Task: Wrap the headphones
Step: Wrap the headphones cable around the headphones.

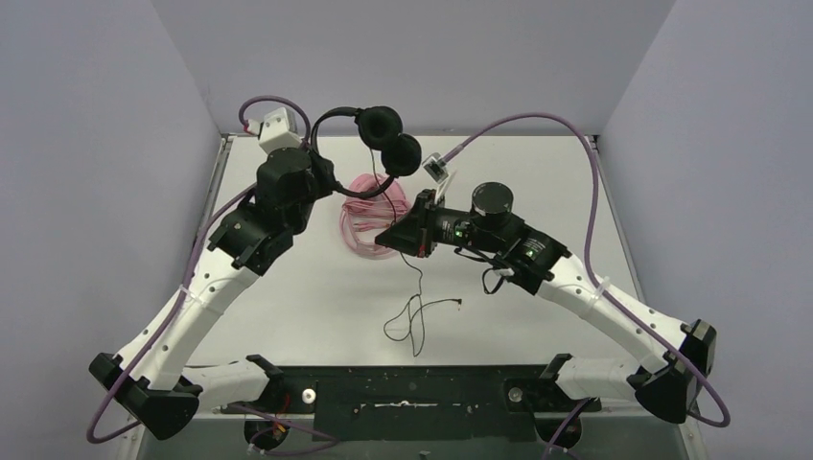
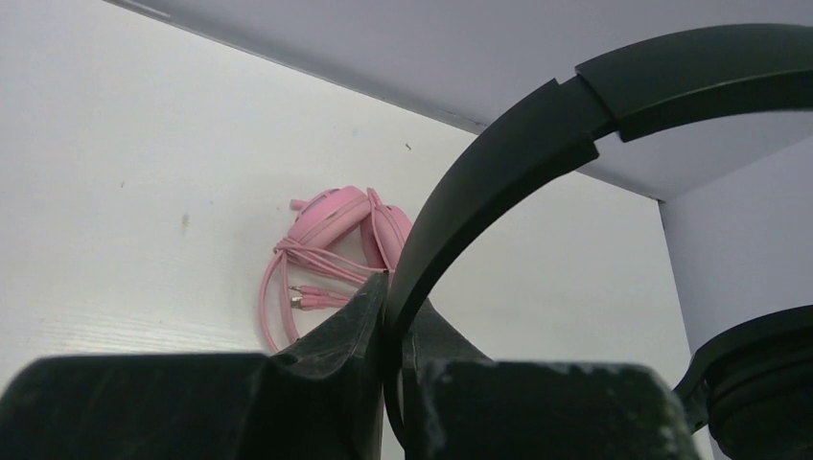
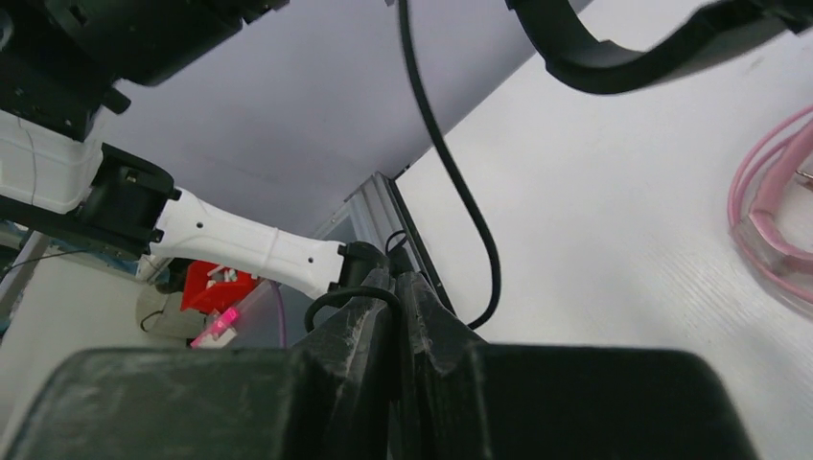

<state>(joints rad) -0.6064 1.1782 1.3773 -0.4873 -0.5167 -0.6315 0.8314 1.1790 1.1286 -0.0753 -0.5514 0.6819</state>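
Up top: left gripper [image 1: 321, 153] clamped on black headphones [image 1: 388, 139] by headband, raised at back of table [image 1: 288, 307]; right gripper [image 1: 398, 235] pinching black cable [image 1: 414, 311], tail loose below. L wrist: pink headphones [image 2: 336, 225] lie bundled, prob. done. R wrist: cable slack thru shut fingers; black pair's wrap barely begun.

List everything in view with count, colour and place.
black headphones: one, black, raised over the table's far side
black cable: one, black, from that pair through the right jaws, tail loose on the table
pink headphones: one, pink, on the table between the arms, cable looped
table: one, white, under everything
left arm: one, black and white, jaws shut on the black headphones
right arm: one, black and white, jaws shut on the black cable
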